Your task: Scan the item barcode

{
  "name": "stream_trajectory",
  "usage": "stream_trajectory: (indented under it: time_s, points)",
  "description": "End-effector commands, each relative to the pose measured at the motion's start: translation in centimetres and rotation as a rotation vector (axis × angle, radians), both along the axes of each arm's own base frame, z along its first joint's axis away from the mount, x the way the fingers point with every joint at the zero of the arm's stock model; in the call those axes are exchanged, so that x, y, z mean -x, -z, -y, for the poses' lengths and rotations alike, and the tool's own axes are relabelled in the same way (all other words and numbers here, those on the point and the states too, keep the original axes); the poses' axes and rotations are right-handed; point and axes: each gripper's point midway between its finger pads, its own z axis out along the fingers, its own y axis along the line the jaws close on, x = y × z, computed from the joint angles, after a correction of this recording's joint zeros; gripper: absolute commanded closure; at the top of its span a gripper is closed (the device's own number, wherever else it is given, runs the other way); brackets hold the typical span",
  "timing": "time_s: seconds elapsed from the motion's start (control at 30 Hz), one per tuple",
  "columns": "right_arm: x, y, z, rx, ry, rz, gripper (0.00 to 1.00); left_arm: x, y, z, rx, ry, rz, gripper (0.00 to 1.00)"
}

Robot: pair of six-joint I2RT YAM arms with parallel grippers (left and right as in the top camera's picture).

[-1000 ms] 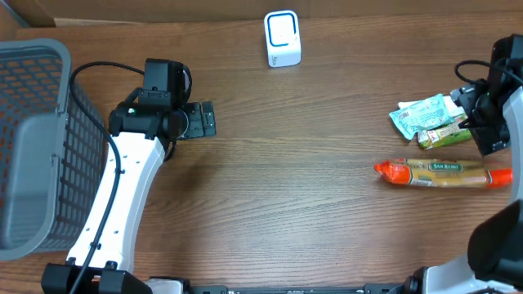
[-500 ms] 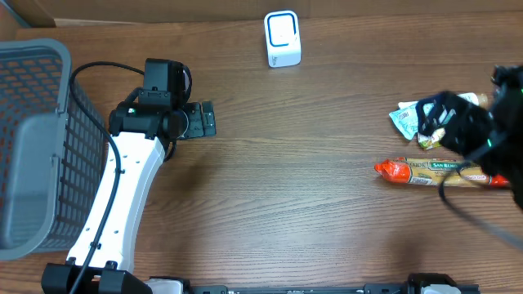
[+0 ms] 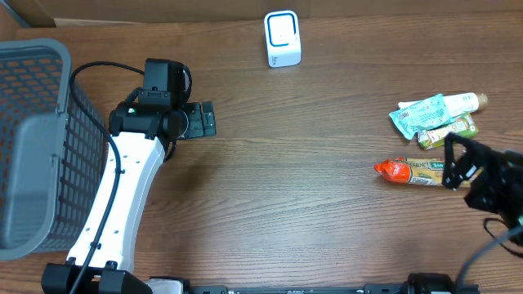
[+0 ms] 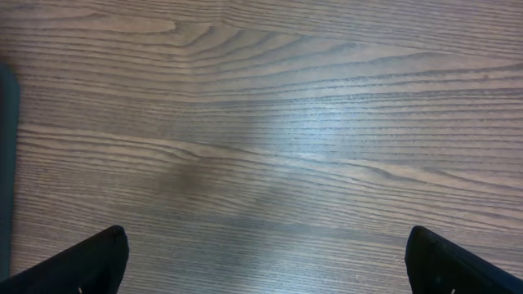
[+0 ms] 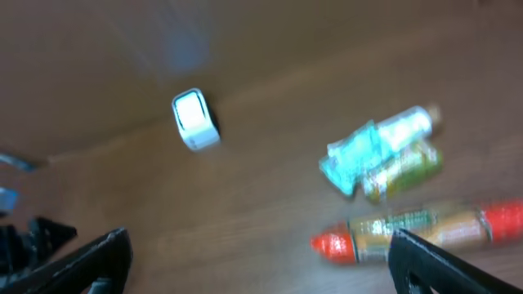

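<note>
Two wide-open, empty end effectors: left end effector (image 3: 206,121) parked; right end effector (image 3: 451,163) has shifted from the packets (image 3: 429,118) onto the orange-capped tube (image 3: 413,171); return to rest likely next.

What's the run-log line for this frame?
phase: retracting | left gripper: open, empty, over bare table | right gripper: open, empty, above orange-ended pack | scanner: table's far edge, no item presented

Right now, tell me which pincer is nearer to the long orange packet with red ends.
Right. The right pincer hangs open over the right end of the long orange packet. The left pincer is far off on the other side, toward the basket.
</note>
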Motion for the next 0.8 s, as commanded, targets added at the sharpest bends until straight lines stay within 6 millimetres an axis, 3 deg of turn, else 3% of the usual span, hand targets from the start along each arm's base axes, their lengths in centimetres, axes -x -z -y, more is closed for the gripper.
stream_trajectory:
  time_s: [0.0, 0.13, 0.23, 0.5, 0.67, 0.77]
  points:
    - [0.3, -0.3, 0.1, 0.077, -0.038, 0.087, 0.0, -0.2, -0.2, -0.1, -0.018, 0.018, 0.005, 0.0]
    - [-0.1, 0.4, -0.5, 0.102, -0.079, 0.215, 0.0, -0.2, -0.2, -0.1, -0.018, 0.018, 0.005, 0.0]
    - [-0.8, 2.0, -0.4, 0.111, -0.074, 0.302, 0.0, -0.2, -0.2, -0.1, -0.018, 0.018, 0.005, 0.0]
    - [-3.6, 8.7, -0.3, 0.134, -0.057, 0.579, 0.0, -0.2, -0.2, -0.1, -0.018, 0.017, 0.005, 0.0]
    - [-4.3, 14.9, -0.5, 0.134, -0.068, 0.609, 0.0, -0.2, -0.2, -0.1, -0.018, 0.018, 0.005, 0.0]
    - [-4.5, 17.7, -0.4, 0.134, -0.067, 0.61, 0.0, -0.2, -0.2, 0.0, -0.018, 0.019, 0.005, 0.0]
